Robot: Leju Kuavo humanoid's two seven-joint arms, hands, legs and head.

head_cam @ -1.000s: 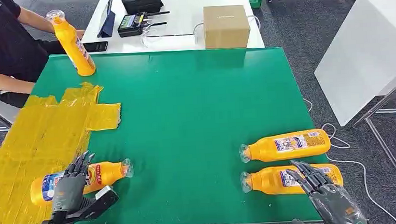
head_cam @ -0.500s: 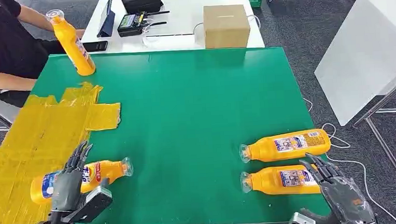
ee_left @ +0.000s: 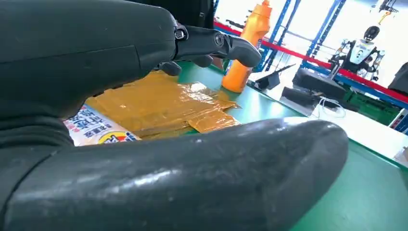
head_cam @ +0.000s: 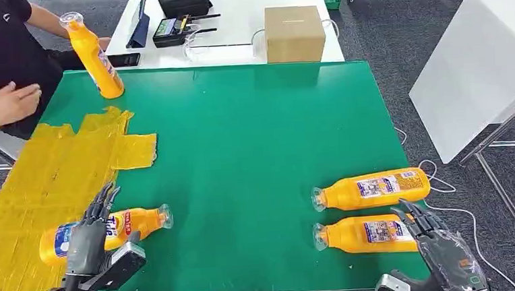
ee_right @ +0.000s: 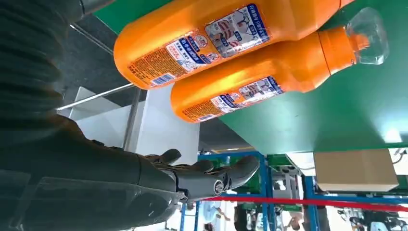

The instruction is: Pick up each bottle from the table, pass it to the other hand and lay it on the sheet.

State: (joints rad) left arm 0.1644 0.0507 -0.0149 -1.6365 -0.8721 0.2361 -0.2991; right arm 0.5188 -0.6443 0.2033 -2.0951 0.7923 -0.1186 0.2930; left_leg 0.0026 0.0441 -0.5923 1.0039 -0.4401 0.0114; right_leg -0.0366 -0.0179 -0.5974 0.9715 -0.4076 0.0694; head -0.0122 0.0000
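Note:
Three orange bottles lie on the green table (head_cam: 255, 152). One bottle (head_cam: 121, 228) rests with its base on the yellow sheet (head_cam: 48, 185); its label (ee_left: 94, 129) shows under my left hand (head_cam: 90, 231), which hovers just over it with fingers spread, gripping nothing. Two more bottles lie side by side at the near right, the farther one (head_cam: 372, 189) and the nearer one (head_cam: 365, 235). My right hand (head_cam: 444, 252) is open beside the nearer bottle's base end, apart from it. A fourth bottle (head_cam: 94, 57) stands tilted at the far left corner.
A person sits at the far left, one hand (head_cam: 9, 103) raised near the sheet's far end. Behind the green table, a white table (head_cam: 234, 32) carries a cardboard box (head_cam: 294, 34) and electronics. Cables trail on the floor at the right.
My right hand has shifted slightly to the right. My left hand shifted slightly back. The person's hand has come up at the left.

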